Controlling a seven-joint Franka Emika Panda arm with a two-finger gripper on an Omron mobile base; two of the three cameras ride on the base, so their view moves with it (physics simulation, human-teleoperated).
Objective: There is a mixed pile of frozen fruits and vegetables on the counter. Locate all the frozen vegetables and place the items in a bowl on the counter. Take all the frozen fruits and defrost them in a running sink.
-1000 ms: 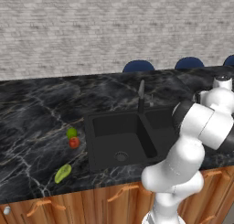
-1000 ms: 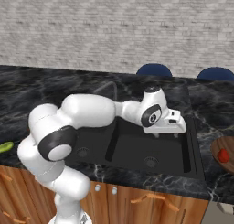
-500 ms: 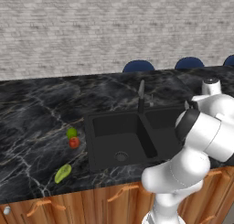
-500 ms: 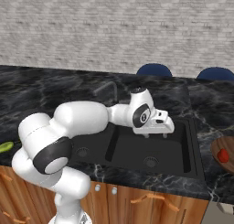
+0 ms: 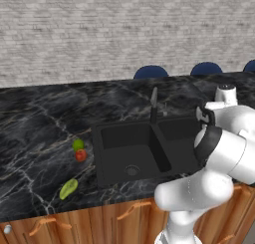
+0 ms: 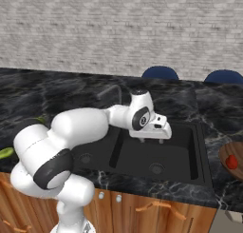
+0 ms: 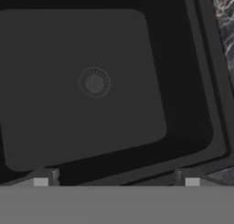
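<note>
The fingers (image 7: 116,182) are standing spread as wide as they go, with nothing between them. In the hand view the two tips are rising at the bottom, far apart, and looking straight down into one basin of the sink (image 7: 192,104), whose round drain (image 7: 94,82) is lying bare in the middle of the basin floor. In the right base view the fingers (image 6: 152,138) are hanging over the right-hand basin, pointing downward, just above the level of the sink (image 6: 201,151) rim. The slim dark faucet (image 5: 154,104) is standing at the back edge of the sink (image 5: 99,153), between the two basins.

Out on the black marble worktop (image 5: 35,123), to the left of the sink, the green ball (image 5: 78,145) and the red-orange ball (image 5: 81,155) are sitting touching or nearly so, the green one behind. The yellow-green oblong (image 5: 68,188) is lying nearer the worktop's front edge, apart from those two. At the far right edge of the right base view, a brown bowl (image 6: 227,153) is resting on the worktop (image 6: 209,108), holding the red chunk (image 6: 231,162). Blue chair backs (image 6: 160,72) are showing beyond the worktop, against the brick wall (image 5: 124,34).
</note>
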